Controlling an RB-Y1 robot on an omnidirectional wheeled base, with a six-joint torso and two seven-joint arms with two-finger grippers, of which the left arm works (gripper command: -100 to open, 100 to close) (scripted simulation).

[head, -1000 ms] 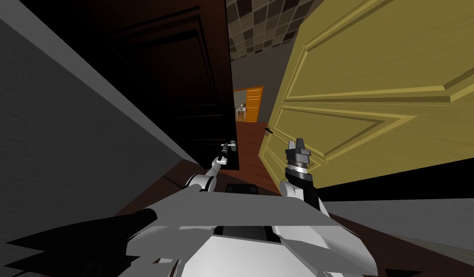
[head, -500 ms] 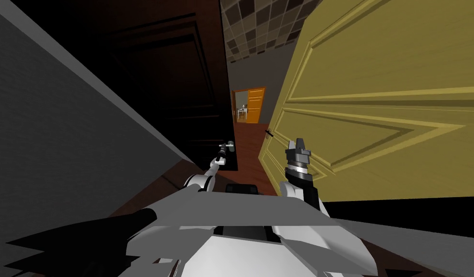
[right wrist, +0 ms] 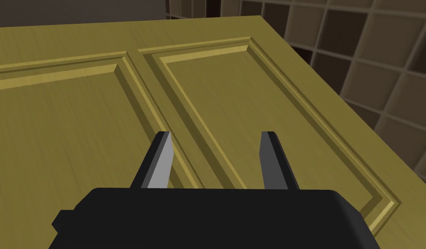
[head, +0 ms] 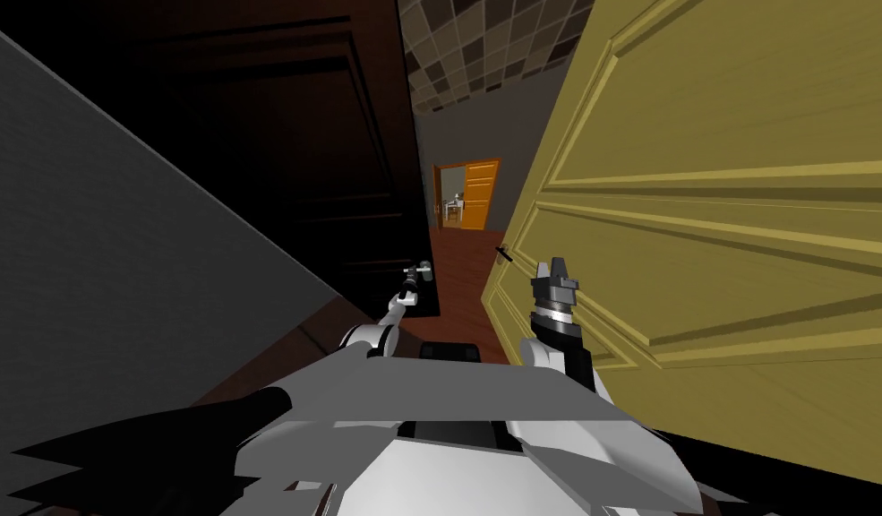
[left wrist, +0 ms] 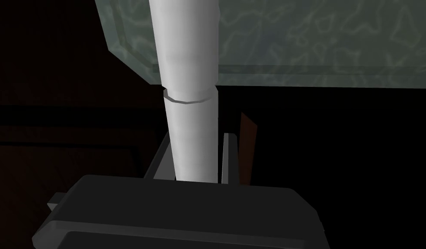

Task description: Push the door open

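A reddish-brown wooden floor [head: 461, 287] runs as a narrow strip between the dark door [head: 295, 161] on one side and the yellow door [head: 698, 224] on the other. It reaches an orange door [head: 480, 193] far off, where a small pale piece of furniture [head: 452, 209] stands beyond the opening.
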